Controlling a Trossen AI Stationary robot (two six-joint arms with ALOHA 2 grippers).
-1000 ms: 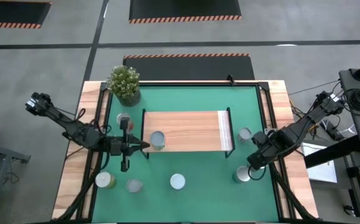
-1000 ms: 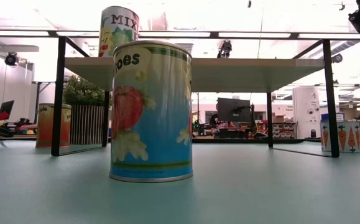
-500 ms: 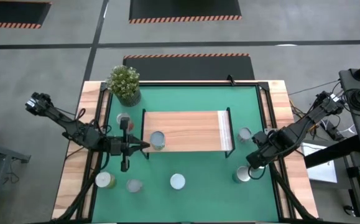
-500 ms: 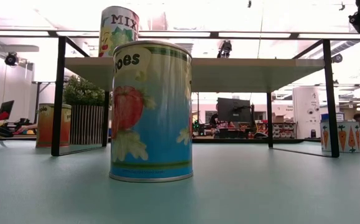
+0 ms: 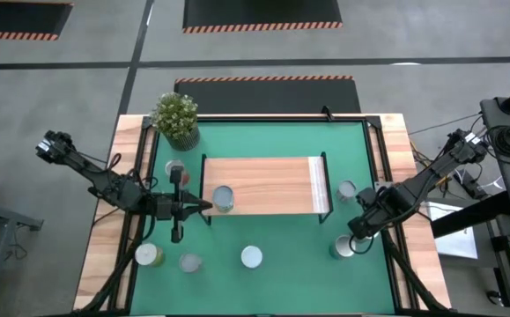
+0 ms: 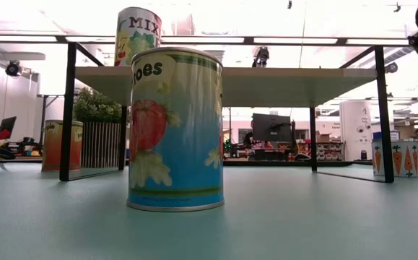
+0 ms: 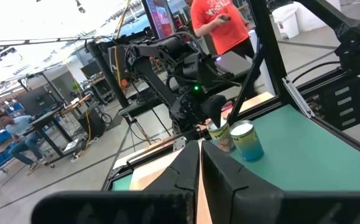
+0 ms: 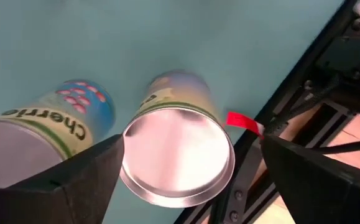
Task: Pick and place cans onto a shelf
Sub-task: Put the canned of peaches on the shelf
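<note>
At the table's right front corner, the right gripper (image 5: 353, 236) hangs above a can (image 8: 176, 155), its fingers (image 8: 74, 180) now spread wide to either side of the silvery top, where a second ago they were pressed together; neither finger touches the can yet. This opening suggests a grasp is about to begin, with the descent around the can still to come. A second can (image 8: 74, 112), labelled with cherries, stands just beside the first, so the nearer finger will have little room as it goes down. At the shelf's left end, the left gripper (image 5: 203, 207) waits with fingers pressed together, holding nothing, unmoved over the same second. The shelf (image 5: 263, 176) carries one can (image 5: 223, 197) near that left end. Others remain on the green mat (image 5: 281, 141): three along the front edge (image 5: 251, 256), one by the shelf's right end (image 5: 347, 190), and one behind the left arm. Most of the task is judged still ahead.
</note>
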